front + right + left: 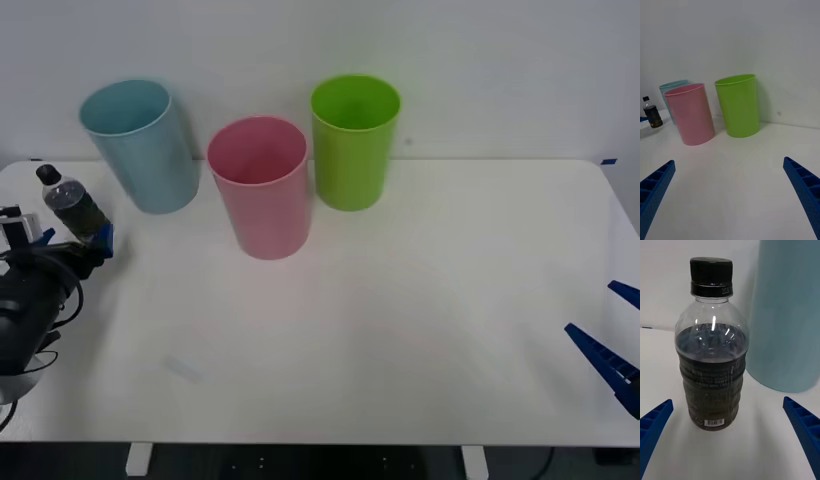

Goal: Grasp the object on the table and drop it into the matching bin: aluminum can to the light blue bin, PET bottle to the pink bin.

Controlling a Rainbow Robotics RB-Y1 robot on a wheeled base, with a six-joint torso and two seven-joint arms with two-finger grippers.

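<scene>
Nothing of the task is judged complete so far: the PET bottle (711,348) is seen standing upright on the table (400,340), directly ahead of the left gripper (730,435), whose blue fingers (803,427) are spread wide to either side of the bottle's base without touching it. No grip is made yet, so closing, lifting, carrying and dropping are all judged to be left. The light blue bin (142,145) is found just beyond the bottle and slightly to one side of the left gripper's line, close enough that its wall could be brushed if the approach is pushed too far forward. The pink bin (262,188), the matching one for this bottle, is placed farther off toward the robot's right of that gripper, past the light blue bin, with the lime green bin (353,140) beyond it again. Between the left gripper and the pink bin a bare stretch of tabletop is seen, so an open path is judged available once the bottle is raised above the bin rims. The table's left edge lies close beside the left gripper, leaving little room on that side. The right gripper (730,195) is parked near the table's right front edge, fingers wide and holding nothing, well apart from all three bins.
</scene>
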